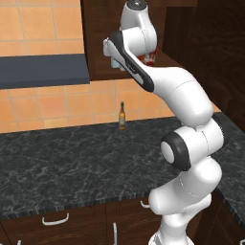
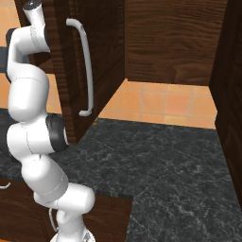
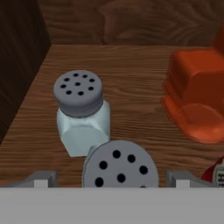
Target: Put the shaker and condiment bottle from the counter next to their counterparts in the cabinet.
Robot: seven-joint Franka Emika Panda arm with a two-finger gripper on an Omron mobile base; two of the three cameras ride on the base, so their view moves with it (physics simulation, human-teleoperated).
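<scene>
Tool (image 3: 112, 181) tips are seen spread apart either side of the shaker (image 3: 120, 165), whose round, perforated grey cap sits at 6 o'clock on the grained wooden cabinet (image 3: 131, 65) shelf. Its squarish, translucent twin (image 3: 81, 113) stands just beyond at 10 o'clock; a glossy red flask (image 3: 194, 96) at 3 o'clock.

On the dark brown grained cabinet (image 3: 131, 26) shelf, the shaker (image 3: 120, 168) shows a grey cap dotted with black holes. Just beyond it its twin shaker (image 3: 81, 116) is pale blue-grey glass under a like cap. Beside the twin stands an orange-red flask (image 3: 194, 96). The countertop (image 1: 72, 162) is black, veined pale grey.
</scene>
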